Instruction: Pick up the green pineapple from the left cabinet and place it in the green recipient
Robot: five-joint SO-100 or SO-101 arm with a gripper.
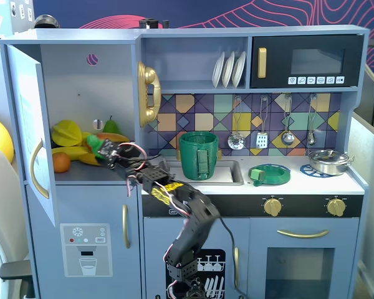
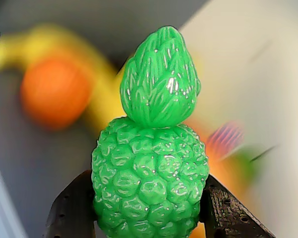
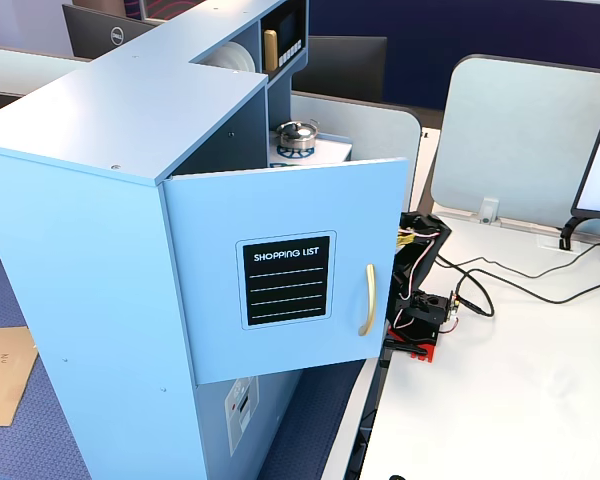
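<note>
The green pineapple fills the wrist view, bumpy body below and leafy crown pointing up. My gripper is shut on it, one black finger on each side of its body. In a fixed view the gripper reaches into the open left cabinet and holds the pineapple just above the shelf, by the other fruit. The green recipient stands upright by the sink, to the right of the cabinet. In the side fixed view the cabinet door hides gripper and pineapple.
On the cabinet shelf lie an orange, yellow bananas, a yellow star fruit and a green pear. The cabinet door stands open at left. A flat green dish and a steel pan sit on the counter.
</note>
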